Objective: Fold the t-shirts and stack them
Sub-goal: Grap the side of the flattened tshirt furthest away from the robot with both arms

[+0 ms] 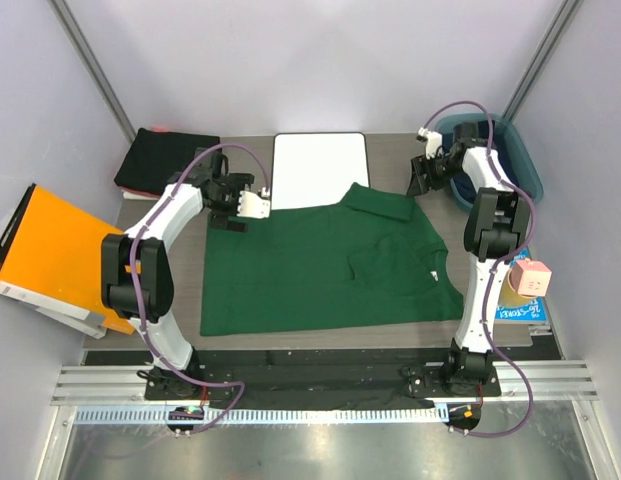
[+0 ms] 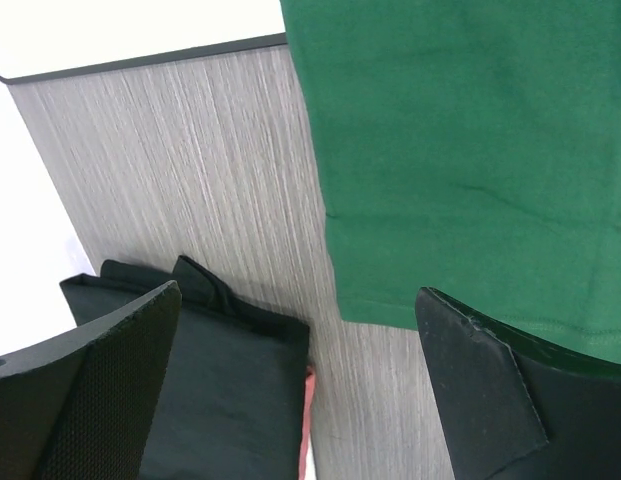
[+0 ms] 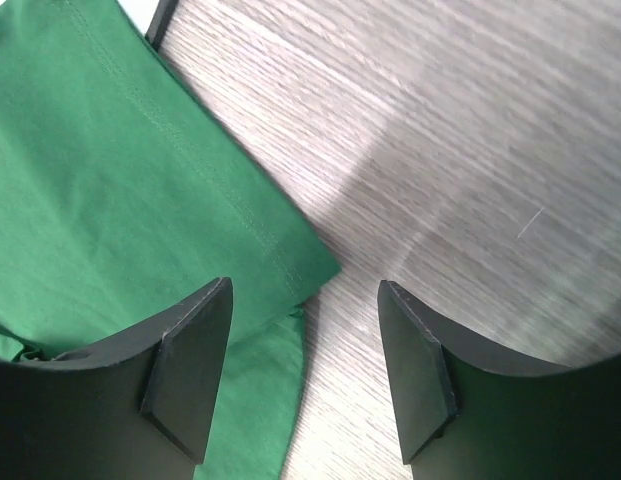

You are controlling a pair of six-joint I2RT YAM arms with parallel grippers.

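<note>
Black folded t-shirts (image 2: 230,390) were cut off by the left wrist view's edge; right arm (image 1: 487,222) partly hid the blue bin (image 1: 530,170).

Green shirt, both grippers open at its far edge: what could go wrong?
1. The right gripper straddles a hemmed corner of the green shirt, half over bare table; it may pinch only hem and slip.
2. The left gripper hangs beside the shirt's edge, black folded shirts close by; a grab might catch little cloth.
</note>
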